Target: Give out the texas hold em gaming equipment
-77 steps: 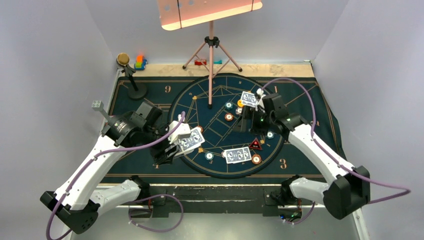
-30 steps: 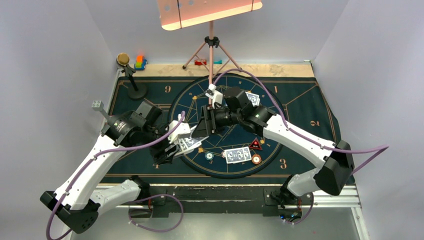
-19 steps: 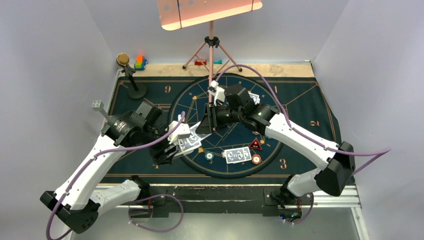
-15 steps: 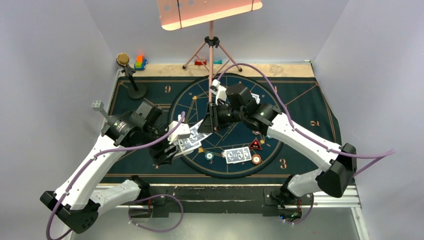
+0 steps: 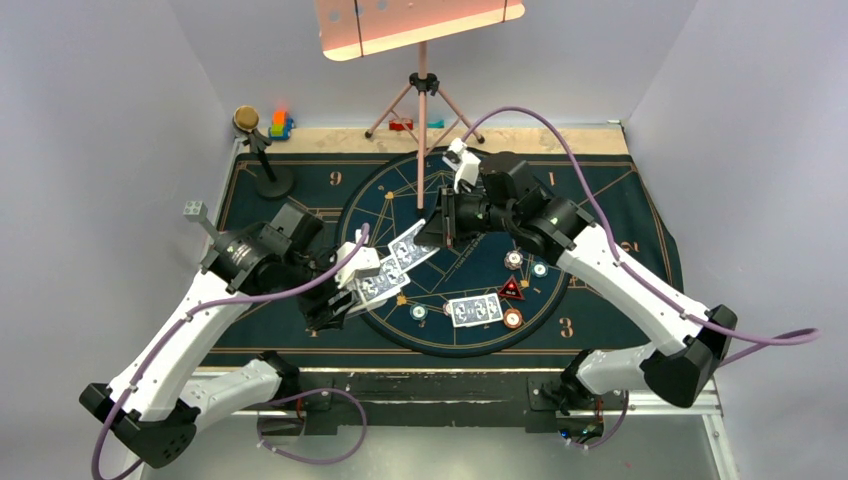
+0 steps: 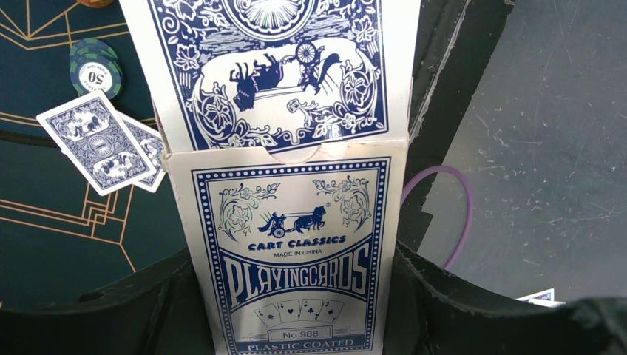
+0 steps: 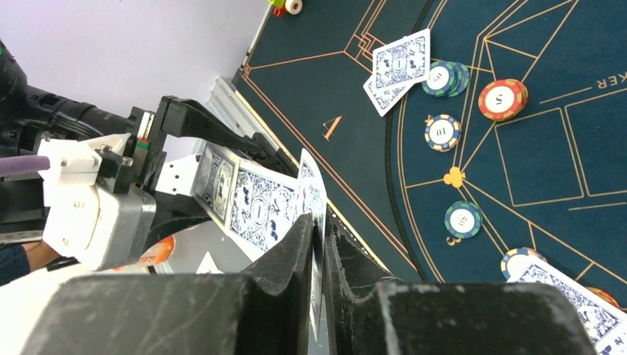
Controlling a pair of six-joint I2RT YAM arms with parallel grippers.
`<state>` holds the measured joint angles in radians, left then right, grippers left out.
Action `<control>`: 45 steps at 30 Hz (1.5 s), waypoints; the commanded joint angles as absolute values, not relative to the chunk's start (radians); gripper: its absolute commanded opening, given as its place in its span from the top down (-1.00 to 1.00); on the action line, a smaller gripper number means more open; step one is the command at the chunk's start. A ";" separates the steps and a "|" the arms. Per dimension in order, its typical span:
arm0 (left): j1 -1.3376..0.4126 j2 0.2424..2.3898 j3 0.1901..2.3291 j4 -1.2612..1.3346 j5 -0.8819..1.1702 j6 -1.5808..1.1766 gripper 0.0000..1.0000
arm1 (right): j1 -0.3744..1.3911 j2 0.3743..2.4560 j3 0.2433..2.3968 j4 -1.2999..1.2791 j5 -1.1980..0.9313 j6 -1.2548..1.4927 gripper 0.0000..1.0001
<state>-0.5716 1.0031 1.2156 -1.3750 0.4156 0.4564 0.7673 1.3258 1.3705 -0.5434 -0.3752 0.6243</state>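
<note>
Right fingers (image 7: pixel 294 255) are pinching one card (image 5: pixel 410 247) narrow by its edge, at the mouth of the card box (image 6: pixel 296 259). Left fingers (image 6: pixel 436 303) are clamping that box over the mat's (image 5: pixel 310 175) left side. Dealing step, likely. Next move: drawing the card free, carrying it to a seat lacking cards, laying it flat.

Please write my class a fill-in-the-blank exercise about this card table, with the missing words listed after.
The left pincer is shut on a box of playing ____.
The right pincer pinches one card with a white and ____ back.
The red-edged marker on the mat is shaped like a ____.
Missing words: cards; blue; triangle.
</note>
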 commanded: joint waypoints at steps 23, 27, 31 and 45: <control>-0.567 0.966 1.227 -1.348 0.440 0.473 1.00 | 0.657 1.224 1.489 -0.636 -0.417 0.457 1.00; -0.568 0.964 1.228 -1.352 0.446 0.474 1.00 | 0.649 1.295 1.565 -0.744 -0.264 0.416 1.00; -0.567 0.956 1.226 -1.355 0.448 0.473 1.00 | 0.649 1.402 1.555 -0.795 -0.128 0.416 1.00; -0.566 0.938 1.227 -1.364 0.461 0.477 1.00 | 0.673 1.662 1.556 -1.017 0.465 0.514 1.00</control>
